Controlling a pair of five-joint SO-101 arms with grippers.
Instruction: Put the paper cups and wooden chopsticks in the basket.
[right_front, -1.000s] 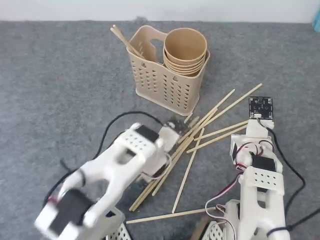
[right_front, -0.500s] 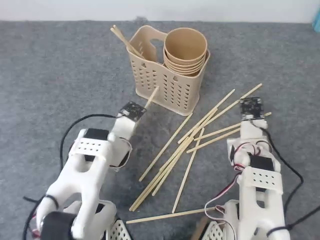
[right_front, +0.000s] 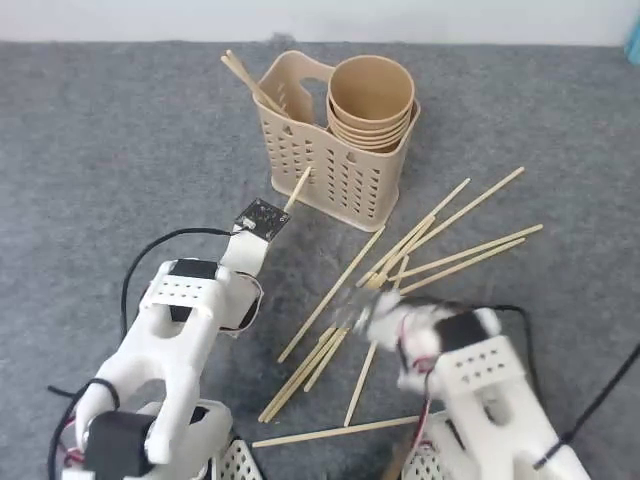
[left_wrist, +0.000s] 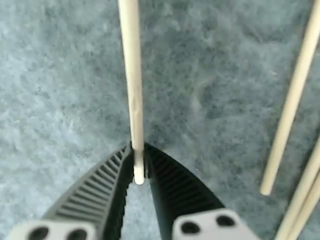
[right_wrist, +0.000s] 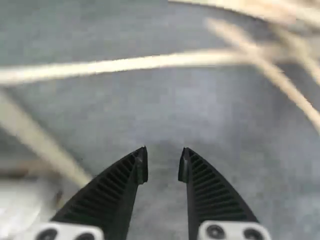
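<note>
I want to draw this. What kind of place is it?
Probably a robot training lab, not a kitchen: white robot arms, a grey felt cover, and a basket with cups beside loose chopsticks.

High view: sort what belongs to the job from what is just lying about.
Job: basket, stacked paper cups, chopsticks in the basket, chopstick held in the left pincer, loose chopsticks.
Lying about: grey carpet, black cable, blue object at the edge.

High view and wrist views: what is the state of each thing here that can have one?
Left gripper: shut on held wooden chopstick.
Right gripper: open, empty.
Beige perforated plastic basket: upright.
Stacked brown paper cups: upright in the basket.
Loose wooden chopsticks: lying flat on grey carpet.
</note>
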